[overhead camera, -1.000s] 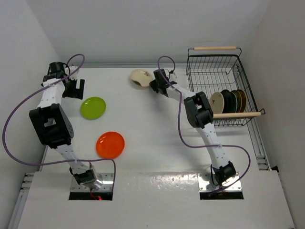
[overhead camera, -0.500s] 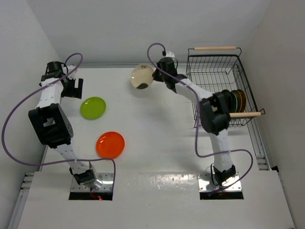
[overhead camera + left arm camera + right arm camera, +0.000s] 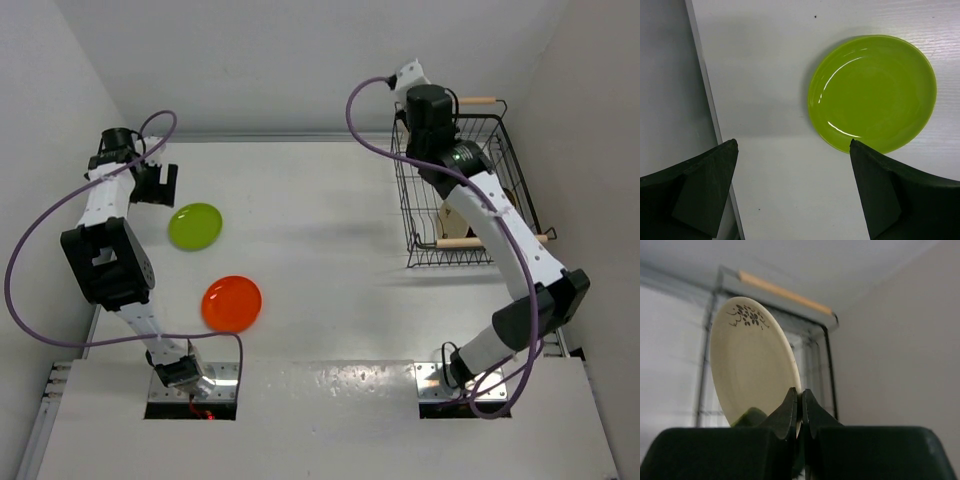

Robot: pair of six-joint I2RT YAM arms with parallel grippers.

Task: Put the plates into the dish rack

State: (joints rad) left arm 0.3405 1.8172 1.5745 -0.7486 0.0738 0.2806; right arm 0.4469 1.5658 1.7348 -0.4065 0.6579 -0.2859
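**Top view.** Locate the rectangular black wire dish rack (image 3: 425, 200) with light wooden bar handles at the far right of the white table (image 3: 320, 250). Note the right arm (image 3: 505, 225) stretched from its near base, wrist high over the rack's far left corner. Locate the lime green round plate (image 3: 195, 226) and the orange-red round plate (image 3: 231, 304) lying flat at left, well apart from the rack. Note the left pincer (image 3: 152, 185) hovering just beside the green plate, on its far left.

**Left wrist view.** Confirm released jaws, nothing between them, aimed down at bare table beside the green plate (image 3: 872, 92).

**Right wrist view.** Confirm the right pincer (image 3: 799, 392) clenched on the rim of a cream round plate with a dark floral mark (image 3: 747, 360), held on edge and tilted, before the rack wires.

**Handling.** Treat as light, stiff, glazed, probably slippery and liable to chip. Grip at the rim only. Lower gently between the wires.
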